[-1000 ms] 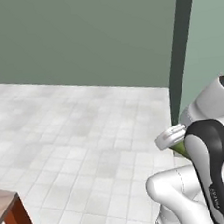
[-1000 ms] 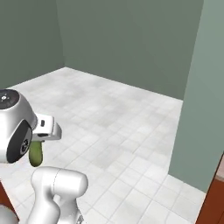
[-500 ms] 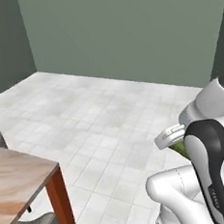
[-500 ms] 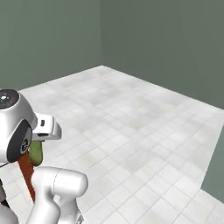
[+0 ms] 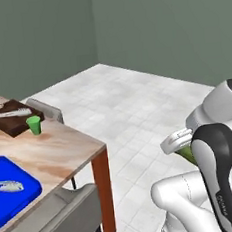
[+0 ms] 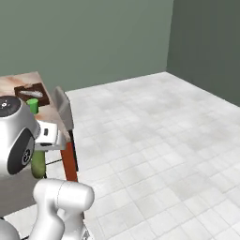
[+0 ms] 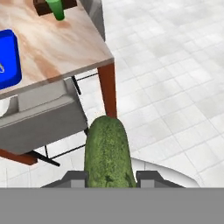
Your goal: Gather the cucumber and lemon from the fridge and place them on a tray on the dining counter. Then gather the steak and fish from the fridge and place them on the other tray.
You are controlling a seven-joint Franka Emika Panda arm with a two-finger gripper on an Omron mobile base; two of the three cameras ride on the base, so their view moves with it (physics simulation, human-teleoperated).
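My claw point(image 7: 108, 178) is clenched on the cucumber point(image 7: 107, 153), which stands up between the two dark tips in the hand view, bumpy and dark green, its rounded end pointing toward the bench point(image 7: 57, 48). From the right base view the same cucumber point(image 6: 38, 163) hangs below my wrist, beside my white arm; from the left base view only a green sliver of it point(image 5: 188, 154) peeks past my forearm.

Just beyond the cucumber's tip, a grey chair point(image 7: 41, 113) is tucked against the near edge of the bench, and a reddish-brown leg point(image 7: 109, 89) drops from the bench's corner to the pale tiled floor point(image 7: 175, 65).

On the marbled top, a blue tray point(image 5: 9, 191) lies at the near end with a pale, silvery item on it that is too small to name. Farther along stands a small green cup point(image 5: 34, 125), and just behind it a dark brown board point(image 5: 11, 117) carries a long pale object. A second grey chair point(image 5: 46, 109) sits at the bench's far side.

Behind all this, grey-green walls point(image 5: 170, 27) meet in a corner.
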